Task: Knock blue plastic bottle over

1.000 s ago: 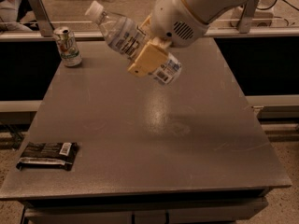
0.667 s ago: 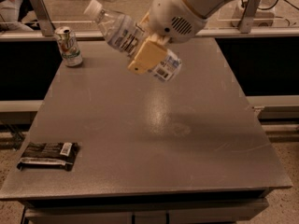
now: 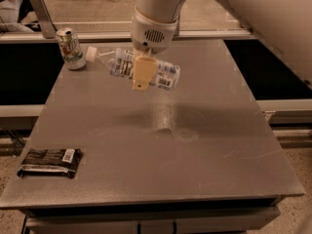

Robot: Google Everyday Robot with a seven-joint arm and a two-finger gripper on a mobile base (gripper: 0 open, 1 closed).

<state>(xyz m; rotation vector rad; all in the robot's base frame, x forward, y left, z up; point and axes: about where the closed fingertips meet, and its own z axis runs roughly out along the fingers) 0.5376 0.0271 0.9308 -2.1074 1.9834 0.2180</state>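
Note:
The blue plastic bottle (image 3: pixel 165 74) is clear with a white cap (image 3: pixel 90 53) and a blue-white label. It lies nearly level in the air above the back middle of the grey table (image 3: pixel 204 160), cap pointing left toward the can. My gripper (image 3: pixel 144 76) comes down from the white arm above and is shut around the bottle's middle. One tan finger (image 3: pixel 143 71) shows across the front of the bottle; the other is hidden behind it. The bottle's shadow falls on the table below it.
A green-and-white drink can (image 3: pixel 70 48) stands upright at the table's back left corner, just left of the bottle's cap. A black packet (image 3: pixel 50 161) lies flat near the front left edge. Dark gaps run along both sides of the table.
The gripper has come down toward the table with the bottle in it. The bottle has swung from a steep tilt to nearly level, its cap now down beside the can.

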